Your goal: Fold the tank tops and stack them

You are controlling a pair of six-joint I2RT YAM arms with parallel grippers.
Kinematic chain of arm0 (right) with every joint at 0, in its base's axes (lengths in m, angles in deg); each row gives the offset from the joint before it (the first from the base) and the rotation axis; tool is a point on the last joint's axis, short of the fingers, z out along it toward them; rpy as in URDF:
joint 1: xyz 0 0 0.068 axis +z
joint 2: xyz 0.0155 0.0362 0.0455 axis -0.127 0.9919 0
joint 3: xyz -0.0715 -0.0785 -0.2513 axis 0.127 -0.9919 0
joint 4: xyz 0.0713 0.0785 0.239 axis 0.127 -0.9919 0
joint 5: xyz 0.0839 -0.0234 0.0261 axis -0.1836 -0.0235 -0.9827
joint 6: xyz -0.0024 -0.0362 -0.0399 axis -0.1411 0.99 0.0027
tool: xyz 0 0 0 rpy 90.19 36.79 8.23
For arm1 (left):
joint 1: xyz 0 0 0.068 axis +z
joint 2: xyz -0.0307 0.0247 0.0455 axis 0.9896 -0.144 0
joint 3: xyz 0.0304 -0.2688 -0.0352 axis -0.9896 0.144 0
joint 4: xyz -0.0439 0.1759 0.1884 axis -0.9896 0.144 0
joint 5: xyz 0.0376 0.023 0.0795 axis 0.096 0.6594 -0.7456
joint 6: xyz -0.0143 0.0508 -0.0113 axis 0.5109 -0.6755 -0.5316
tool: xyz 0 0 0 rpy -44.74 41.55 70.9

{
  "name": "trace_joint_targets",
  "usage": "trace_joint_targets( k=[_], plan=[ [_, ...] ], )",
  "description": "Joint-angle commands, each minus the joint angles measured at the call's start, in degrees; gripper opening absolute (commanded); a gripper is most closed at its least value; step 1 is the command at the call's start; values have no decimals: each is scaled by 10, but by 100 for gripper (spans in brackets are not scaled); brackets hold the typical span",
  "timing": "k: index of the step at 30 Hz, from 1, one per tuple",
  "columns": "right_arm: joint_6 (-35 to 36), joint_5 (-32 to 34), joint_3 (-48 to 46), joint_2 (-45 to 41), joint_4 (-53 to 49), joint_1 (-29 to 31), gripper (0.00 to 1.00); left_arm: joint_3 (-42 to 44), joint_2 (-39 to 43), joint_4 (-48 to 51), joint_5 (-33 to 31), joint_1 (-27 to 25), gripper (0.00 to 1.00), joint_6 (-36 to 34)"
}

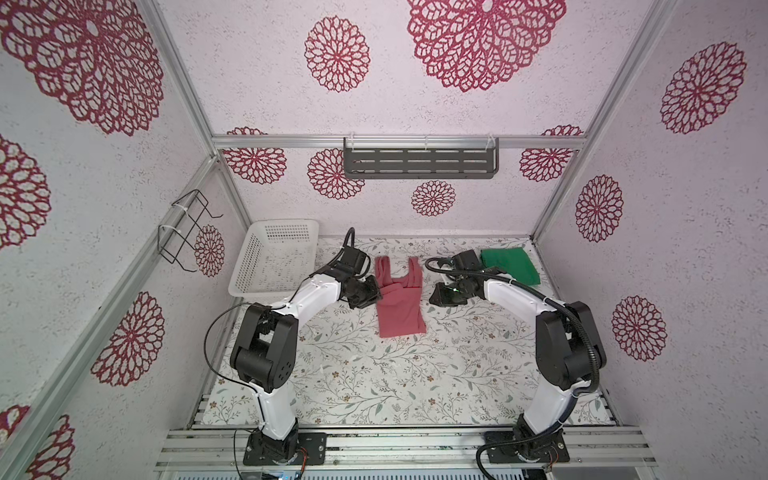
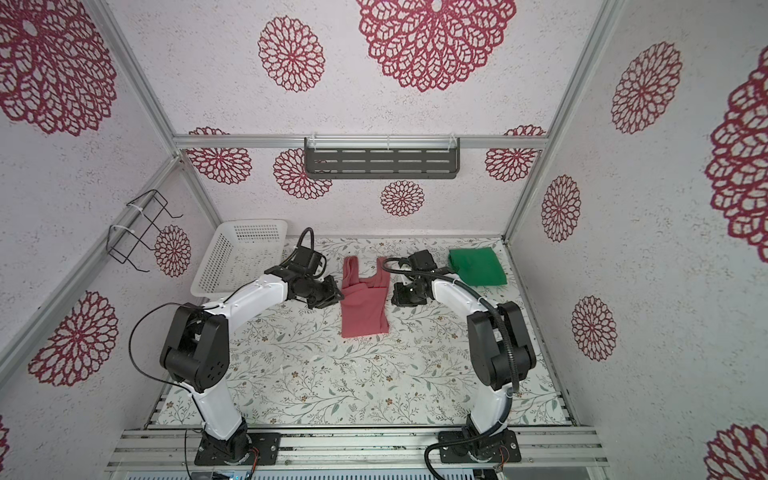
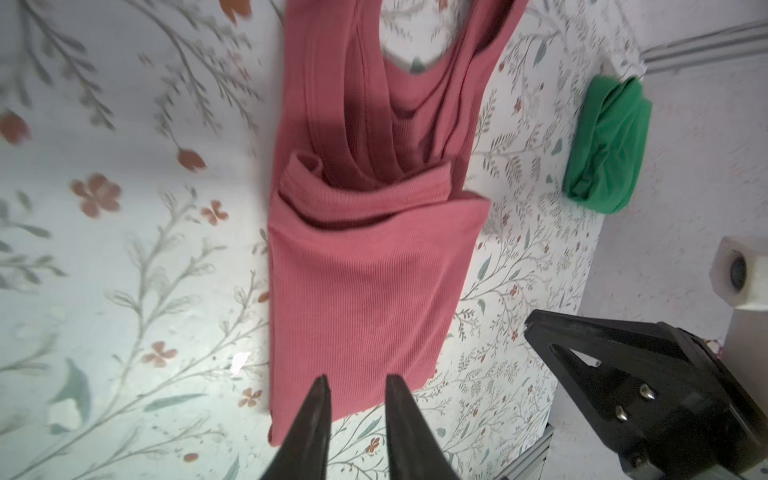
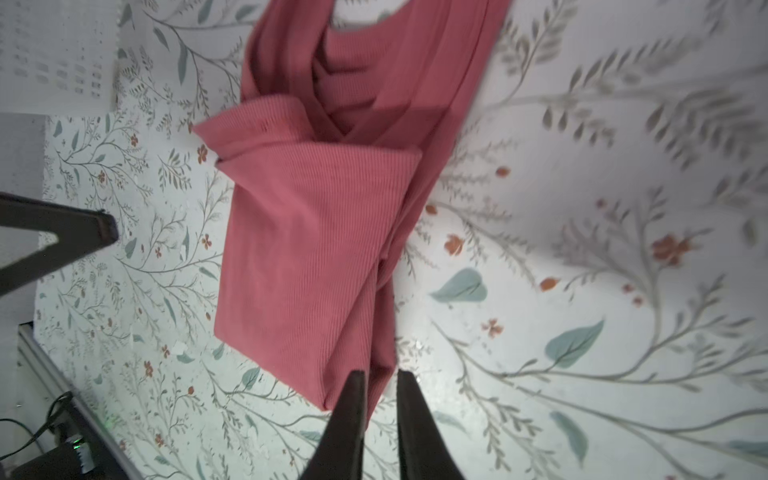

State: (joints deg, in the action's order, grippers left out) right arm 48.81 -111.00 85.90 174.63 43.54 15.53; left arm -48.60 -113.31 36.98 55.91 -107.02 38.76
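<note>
1. Left jaws: slightly parted, holding nothing, at the pink top's (image 1: pixel 399 307) left edge.
2. Pink top: mid-counter (image 1: pixel 374 374), narrowed and partly folded, straps lying stretched out; I'd say one more fold is needed.
3. Right jaws: slightly parted, holding nothing, just right of it.
4. Green top (image 1: pixel 509 266): folded, upper right; stacking not yet done.

Pink top (image 3: pixel 365 270): ribbed knit cloth, matt. Green top (image 3: pixel 606 141): smoother cloth, matt. Basket (image 1: pixel 249 266): white perforated plastic. Surface (image 1: pixel 374 374): printed floral sheet, smooth w/ faint sheen.
</note>
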Motion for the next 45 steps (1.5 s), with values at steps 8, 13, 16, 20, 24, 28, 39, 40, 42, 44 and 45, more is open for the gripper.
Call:
trace_joint_targets(
  k=[8,13,16,20,24,28,39,40,42,44,45],
  plan=[
    [-72,-55,-89,-8,112,31,38,117,25,-62,-27,-48,39,81],
    [-86,-57,-96,14,133,39,33,158,19,-95,-22,-57,38,101],
    [-90,-57,-97,18,138,39,23,169,8,-124,-12,-61,28,113],
    [-86,-40,-95,12,120,38,5,162,2,-122,-14,-61,3,108],
    [-75,-18,-99,1,97,33,0,154,13,-80,-32,-59,0,83],
    [-53,4,-105,-10,72,23,0,162,27,-41,-50,-51,0,60],
    [-8,3,-92,-25,22,6,11,162,37,-10,-53,-54,0,42],
    [-9,-10,-95,-31,21,6,16,162,39,-10,-50,-57,0,44],
    [-16,-28,-112,-53,22,6,26,167,51,-15,-43,-59,0,51],
    [-26,-40,-131,-73,23,6,30,174,64,-19,-35,-61,1,58],
    [-37,-47,-145,-84,31,6,32,177,72,-18,-33,-61,7,61]
  ],
)
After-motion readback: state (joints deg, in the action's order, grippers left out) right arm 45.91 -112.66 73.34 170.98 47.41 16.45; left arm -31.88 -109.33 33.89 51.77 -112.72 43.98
